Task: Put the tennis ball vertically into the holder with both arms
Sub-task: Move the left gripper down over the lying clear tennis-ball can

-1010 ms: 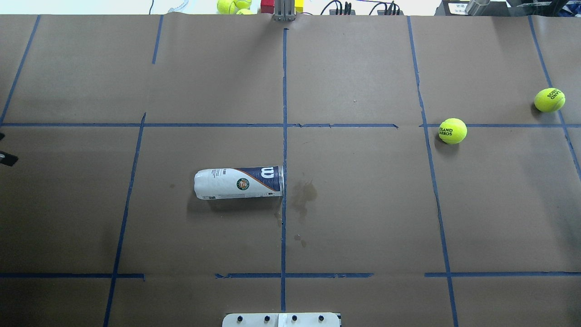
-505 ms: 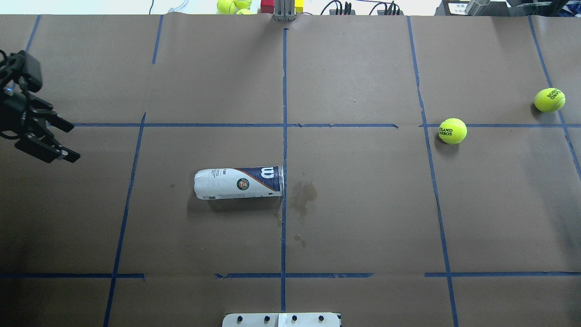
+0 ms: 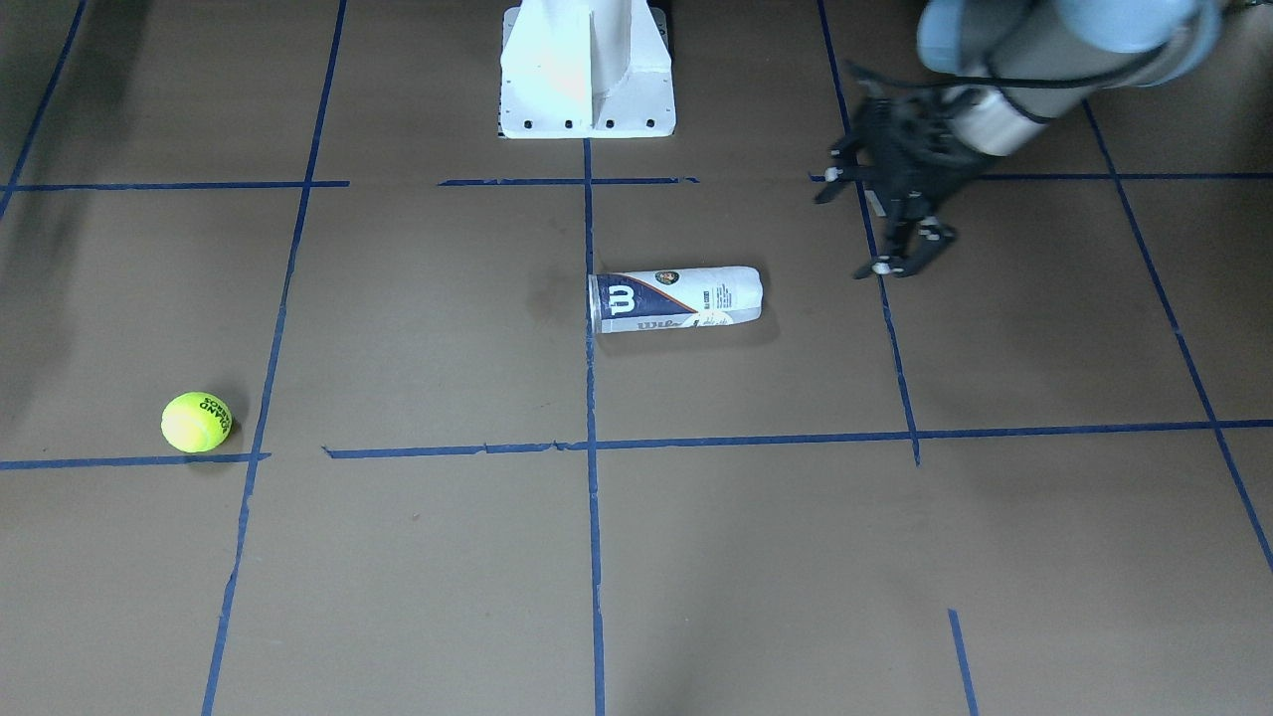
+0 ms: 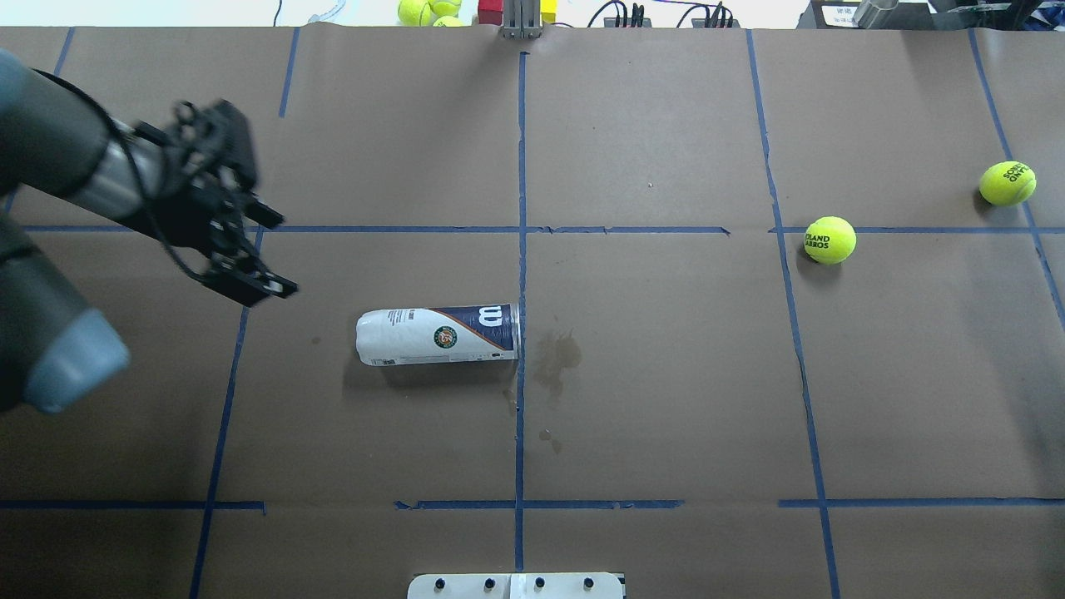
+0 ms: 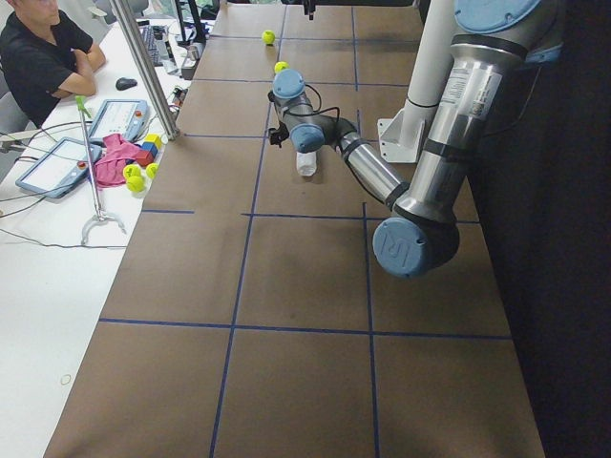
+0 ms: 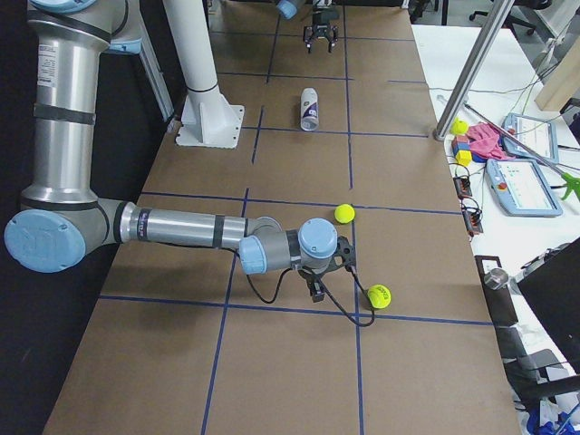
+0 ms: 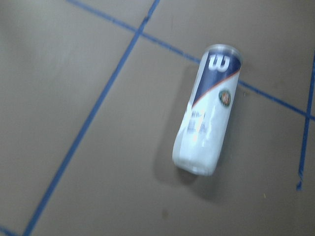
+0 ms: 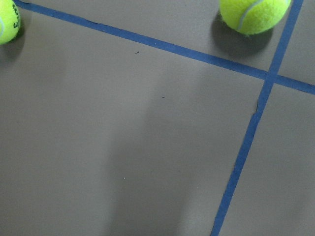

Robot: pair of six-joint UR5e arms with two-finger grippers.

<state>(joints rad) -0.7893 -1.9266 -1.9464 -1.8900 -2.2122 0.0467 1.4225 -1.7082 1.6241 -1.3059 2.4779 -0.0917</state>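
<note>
Holder (image 4: 437,336) lies on brown, blue-taped table (image 4: 666,374).

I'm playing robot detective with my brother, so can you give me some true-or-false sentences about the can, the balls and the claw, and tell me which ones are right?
1. The holder lies on its side. True.
2. The left claw is squeezing the holder. False: it is open, apart from the holder, and holds nothing.
3. A tennis ball sits on the table, far from the holder. True.
4. The holder's W end points toward the left claw. False: the W end faces away from it, and the white end is nearer the claw.
</note>
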